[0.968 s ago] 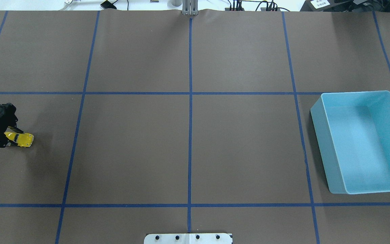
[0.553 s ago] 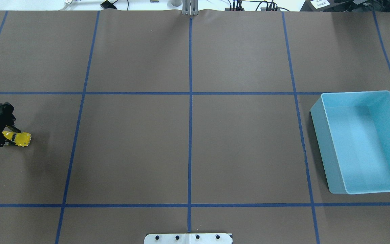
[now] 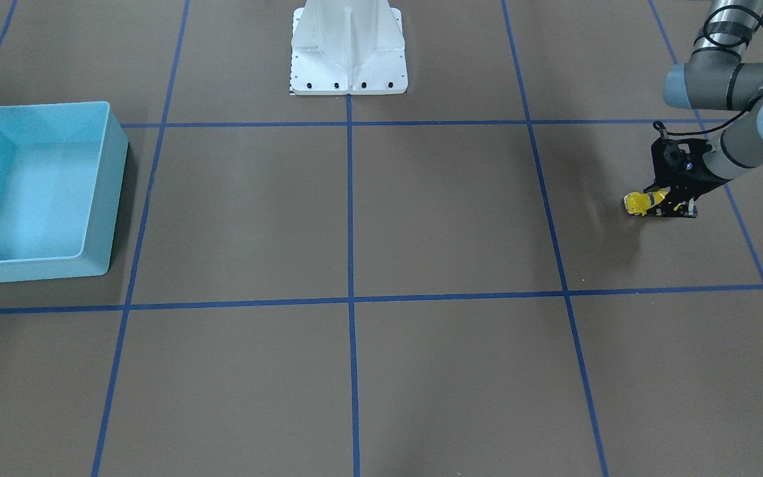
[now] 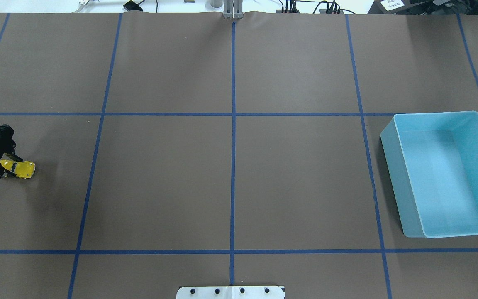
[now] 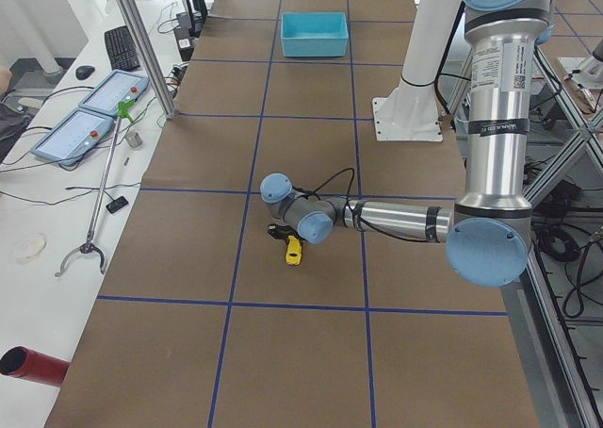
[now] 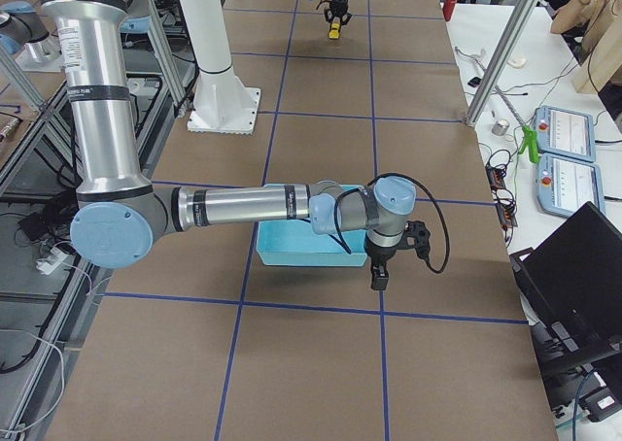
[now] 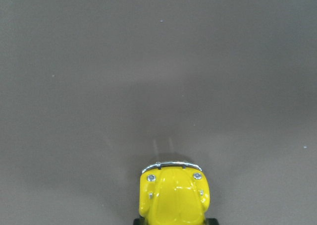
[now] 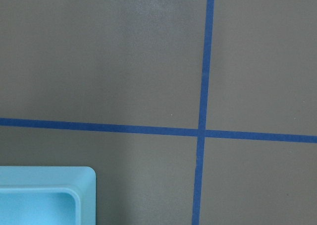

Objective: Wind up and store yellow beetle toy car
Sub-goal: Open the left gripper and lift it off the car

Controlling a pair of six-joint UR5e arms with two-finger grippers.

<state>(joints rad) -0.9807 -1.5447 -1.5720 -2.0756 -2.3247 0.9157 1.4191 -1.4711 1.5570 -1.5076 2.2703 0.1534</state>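
Observation:
The yellow beetle toy car [image 4: 20, 169] is near the table's left edge, its nose pointing toward the middle. My left gripper [image 4: 7, 167] is shut on its rear, low at the paper. The front-facing view shows the car [image 3: 640, 202] sticking out of the gripper [image 3: 665, 203]. The left wrist view shows only the car's hood and bumper [image 7: 174, 195]. The light blue bin [image 4: 396, 174] stands empty at the far right. My right gripper [image 6: 378, 281] hangs just beyond the bin's far side in the exterior right view; it is open.
The brown paper carries a blue tape grid [image 4: 233, 124]. The white robot base plate [image 3: 348, 73] sits at the table's near middle edge. The right wrist view shows a corner of the bin [image 8: 44, 195] and a tape crossing [image 8: 200, 132].
My left gripper has moved the car steadily further left, toward the table's edge. The bin has not moved.

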